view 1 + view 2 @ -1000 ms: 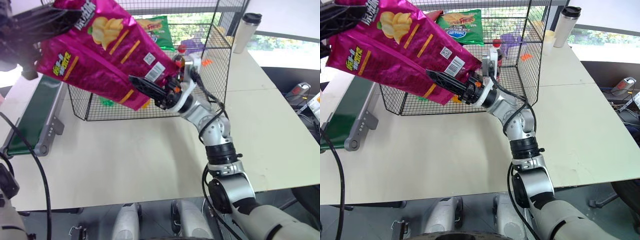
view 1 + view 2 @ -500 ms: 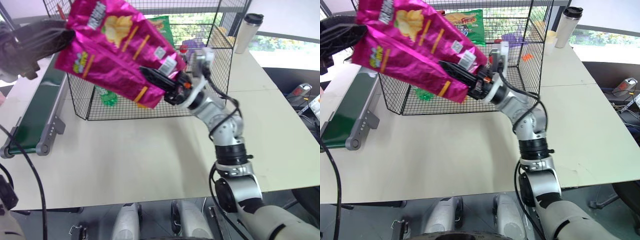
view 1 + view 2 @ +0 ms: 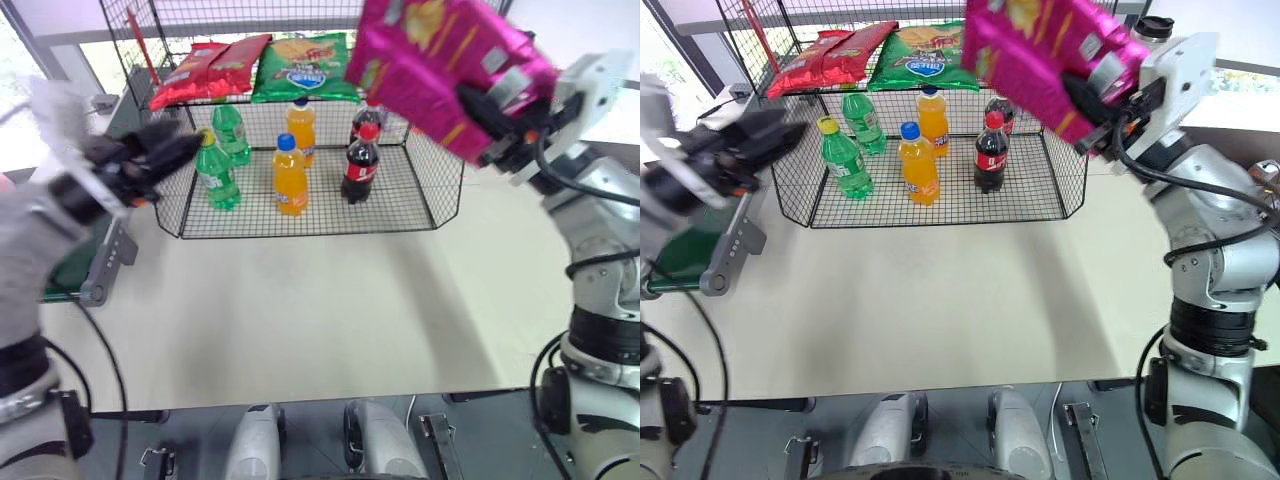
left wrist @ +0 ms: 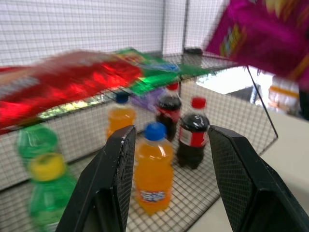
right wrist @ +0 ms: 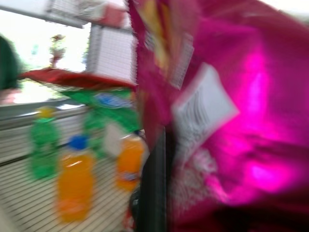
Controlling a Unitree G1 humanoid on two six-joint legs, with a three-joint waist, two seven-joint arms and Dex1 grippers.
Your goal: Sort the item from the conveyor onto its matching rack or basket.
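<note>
We see our right gripper (image 3: 1095, 100) clamped shut on the lower edge of the pink crisp bag (image 3: 440, 60), which it holds in the air at about one o'clock, over the right end of the black wire rack (image 3: 440, 175). Our left gripper (image 3: 165, 150) hangs at ten o'clock with its fingers (image 4: 113, 188) parted and nothing between them, just in front of the rack's left side. Behind it lies the green conveyor (image 3: 680, 255). On the rack's upper shelf lie red bags (image 3: 205, 65) and a green bag (image 3: 305, 65); on its floor stand green, orange and cola bottles (image 3: 290, 175).
</note>
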